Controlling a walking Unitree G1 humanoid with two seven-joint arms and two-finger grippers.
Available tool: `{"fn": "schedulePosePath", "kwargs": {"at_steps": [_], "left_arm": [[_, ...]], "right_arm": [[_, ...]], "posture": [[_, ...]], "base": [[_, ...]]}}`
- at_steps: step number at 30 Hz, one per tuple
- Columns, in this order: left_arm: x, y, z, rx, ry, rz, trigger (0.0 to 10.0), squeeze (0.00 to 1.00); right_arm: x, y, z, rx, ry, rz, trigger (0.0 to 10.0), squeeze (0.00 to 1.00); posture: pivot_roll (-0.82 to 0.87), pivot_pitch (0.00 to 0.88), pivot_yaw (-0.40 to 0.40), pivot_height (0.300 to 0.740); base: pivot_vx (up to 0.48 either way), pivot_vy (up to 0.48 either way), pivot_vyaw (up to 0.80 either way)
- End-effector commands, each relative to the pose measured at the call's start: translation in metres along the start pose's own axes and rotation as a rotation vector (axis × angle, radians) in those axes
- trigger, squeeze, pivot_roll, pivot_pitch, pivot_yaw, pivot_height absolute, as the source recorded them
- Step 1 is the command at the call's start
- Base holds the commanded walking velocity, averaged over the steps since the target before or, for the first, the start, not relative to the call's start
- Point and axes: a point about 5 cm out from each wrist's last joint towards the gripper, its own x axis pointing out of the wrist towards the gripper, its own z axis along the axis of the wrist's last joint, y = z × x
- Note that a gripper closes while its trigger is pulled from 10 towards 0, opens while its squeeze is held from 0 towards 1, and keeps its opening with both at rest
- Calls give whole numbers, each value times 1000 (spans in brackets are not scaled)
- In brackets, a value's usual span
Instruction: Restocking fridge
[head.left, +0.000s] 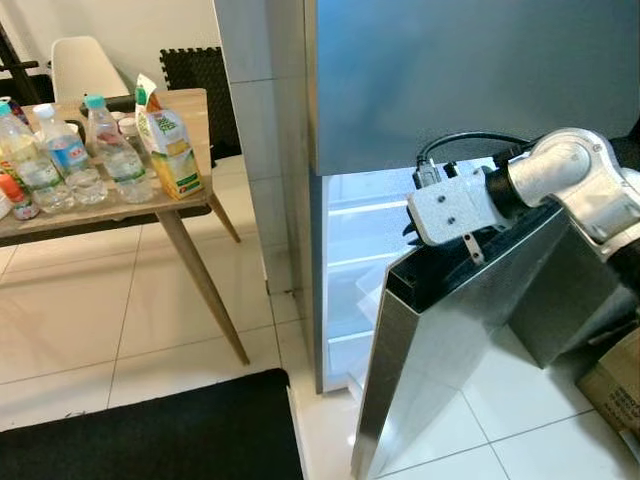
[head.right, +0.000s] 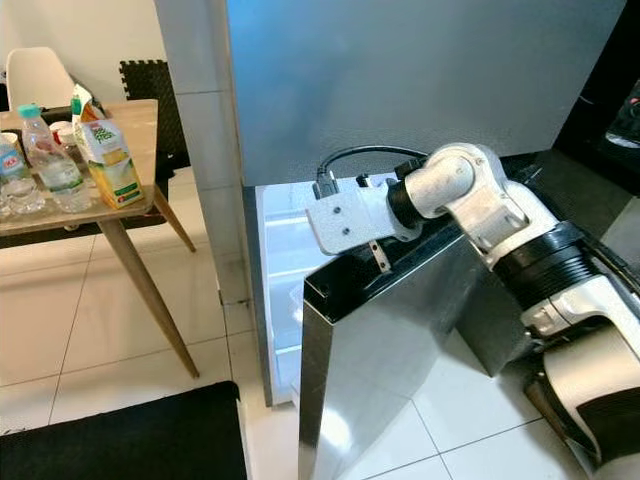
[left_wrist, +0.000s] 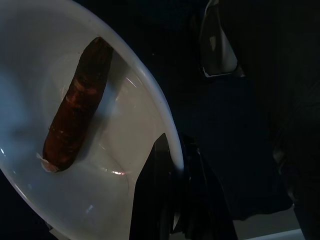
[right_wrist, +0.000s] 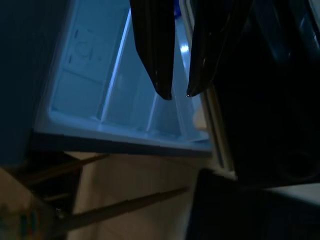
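Fridge (head.left: 470, 80): tall steel-grey body, upper door closed; lower compartment lit inside, with pale shelves and drawers visible.
Lower fridge door (head.left: 440, 350): swung partly open toward the robot, its top edge standing between the head camera and much of the lit interior.
Floor mat (head.left: 150, 430): black, on the pale tiled floor near the foot of the fridge door.
Wooden table (head.left: 190, 110): well apart from the fridge on the robot's left, on slanted legs.
White chair (head.left: 85, 65): behind the table, by the wall.
Cardboard box (head.left: 615, 385): on the floor at the robot's right, partly out of frame.
Right gripper (right_wrist: 179, 95): reaches over the top edge of the lower fridge door, at the mouth of the lit compartment; its two black fingers stand slightly apart with nothing between them.
Right arm (head.right: 480, 200): silver, bent across the door top, a black cable looping above the wrist.
White bowl (left_wrist: 100, 200): seen from the left wrist in dim light; holds one thing only.
Sweet potato (left_wrist: 75, 120): long, reddish-brown, lying against the bowl's inner wall.
Left gripper (left_wrist: 175, 190): black fingers pinch the rim of the white bowl, one inside and one outside.
Juice carton (head.left: 170, 140): yellow and green, upright near the table's corner nearest the fridge.
Water bottles (head.left: 70, 160): several clear ones with teal caps, clustered on the table just beside the carton.
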Motion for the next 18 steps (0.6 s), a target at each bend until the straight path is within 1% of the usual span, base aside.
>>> {"fn": "schedulePosePath", "kwargs": {"at_steps": [1,2,5,7,8,10,11,12,13,15,17,18], "left_arm": [[3,-26,11,-23,-45,-87,10000,0],[3,-26,11,-23,-45,-87,10000,0],[3,-26,11,-25,-43,-88,10000,0],[3,-26,11,-25,-43,-88,10000,0],[3,-27,11,-26,-43,-89,10000,0],[3,-27,10,-28,-42,-88,10000,0],[3,-27,10,-29,-42,-88,10000,0],[3,-27,10,-29,-42,-88,10000,0],[3,-27,10,-30,-41,-88,10000,0],[3,-27,9,-31,-40,-88,10000,0],[3,-27,9,-31,-40,-88,10000,0],[3,-27,8,-33,-40,-88,10000,0]], "right_arm": [[10,12,-4,-1,21,104,10000,0],[10,14,-5,-3,34,122,10000,0],[16,27,-14,-11,93,207,10000,0],[16,27,-14,-11,93,207,10000,0],[17,30,-17,-9,106,231,10000,0],[9,46,-31,8,193,346,10000,0],[5,52,-36,14,229,387,10000,0],[5,52,-36,14,229,387,10000,0],[-1,56,-43,16,285,414,10000,0],[-10,59,-54,24,369,431,10000,0],[-10,59,-54,24,369,431,10000,0],[-16,61,-62,43,427,427,10000,0]], "posture": [[-94,0,-58,740],[-95,0,-58,740],[-96,0,-60,740],[-96,0,-60,740],[-96,0,-60,740],[-95,0,-64,740],[-95,0,-64,740],[-95,0,-64,740],[-95,0,-67,740],[-94,0,-68,740],[-94,0,-68,740],[-95,0,-70,740]], "base": [[0,0,0],[0,0,0],[0,0,0],[0,0,0],[0,0,0],[0,0,0],[0,0,0],[0,0,0],[0,0,0],[0,0,0],[0,0,0],[0,0,0]]}}
